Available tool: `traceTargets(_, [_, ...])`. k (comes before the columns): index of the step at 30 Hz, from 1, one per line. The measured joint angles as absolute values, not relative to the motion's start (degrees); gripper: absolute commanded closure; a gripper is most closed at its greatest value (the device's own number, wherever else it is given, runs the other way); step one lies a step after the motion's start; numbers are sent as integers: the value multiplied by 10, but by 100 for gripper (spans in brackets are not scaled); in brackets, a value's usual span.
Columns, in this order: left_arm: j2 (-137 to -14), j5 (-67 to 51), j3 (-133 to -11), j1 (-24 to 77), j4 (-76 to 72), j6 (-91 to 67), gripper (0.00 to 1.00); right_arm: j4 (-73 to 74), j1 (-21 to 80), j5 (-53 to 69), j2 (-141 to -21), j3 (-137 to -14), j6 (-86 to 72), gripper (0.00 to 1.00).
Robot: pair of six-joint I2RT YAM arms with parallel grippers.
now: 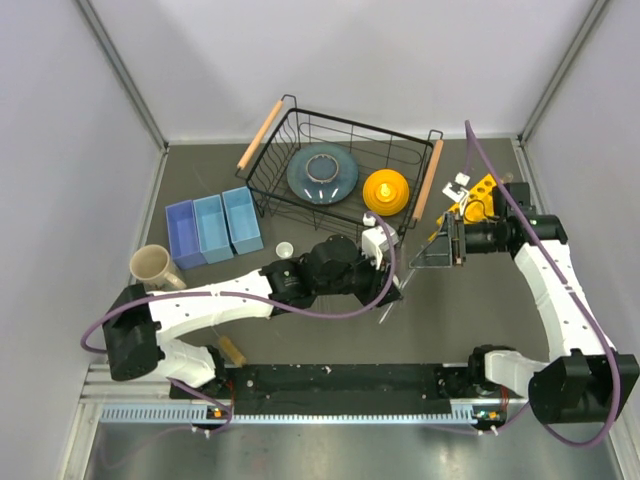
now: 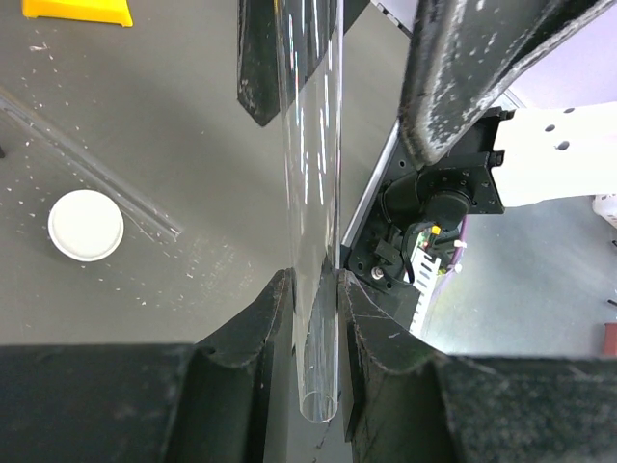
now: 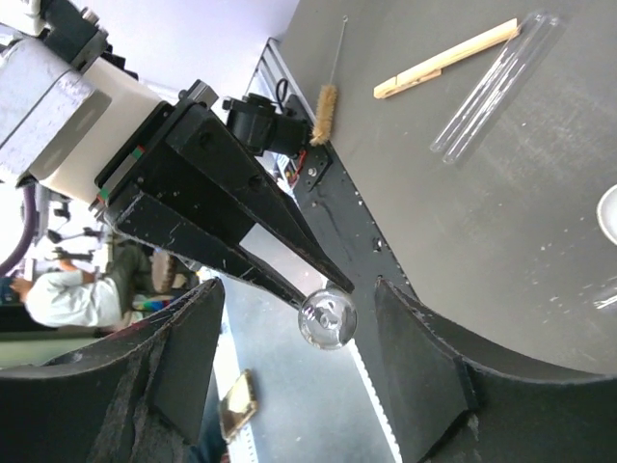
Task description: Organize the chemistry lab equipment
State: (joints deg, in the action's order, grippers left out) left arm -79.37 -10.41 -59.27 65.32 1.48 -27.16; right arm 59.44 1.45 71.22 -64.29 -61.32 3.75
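My left gripper (image 1: 388,288) (image 2: 313,280) is shut on a thin clear tube (image 2: 310,174), whose open end sticks out below the jaws. The tube's rounded end (image 3: 328,318) hangs between the jaws of my right gripper (image 1: 425,255) (image 3: 301,294), which is open and not touching it. The yellow rack (image 1: 478,198) stands behind the right gripper; its corner shows in the left wrist view (image 2: 77,10). A white round piece (image 1: 285,249) (image 2: 85,224) and another clear tube (image 2: 96,169) lie on the table. A wooden stick (image 3: 443,60) and two clear tubes (image 3: 496,82) lie further left.
A black wire basket (image 1: 300,125) holding a grey-blue plate (image 1: 322,172) and an orange bowl (image 1: 385,190) stands at the back. Blue bins (image 1: 212,230) and a beige mug (image 1: 150,266) are at the left. A tube brush (image 3: 323,96) (image 1: 232,351) lies by the near rail.
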Motion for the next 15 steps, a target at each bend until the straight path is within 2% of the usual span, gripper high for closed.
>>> traceTargets(3, [-795, -103, -595, 654, 15, -270, 88, 590, 24, 712, -651, -613, 20, 52])
traceTargets(4, [-796, -102, -597, 654, 15, -270, 88, 587, 27, 711, -652, -613, 12, 62])
traceTargets(6, [-798, -102, -599, 654, 15, -269, 88, 579, 31, 708, -653, -613, 1, 69])
traceTargets(7, [-798, -102, -599, 654, 14, -269, 88, 576, 32, 705, -653, -613, -4, 77])
traceTargets(11, [-798, -98, -601, 656, 13, -273, 85, 556, 32, 681, -653, -613, -10, 87])
traceTargets(13, [-798, -93, -602, 655, 13, -275, 77, 548, 32, 676, -653, -613, -11, 88])
traceTargets(14, [-798, -91, -602, 655, 14, -276, 67, 548, 33, 675, -653, -613, -11, 88])
traceTargets(15, [-798, -89, -602, 655, 14, -276, 61, 548, 33, 672, -653, -615, -11, 88])
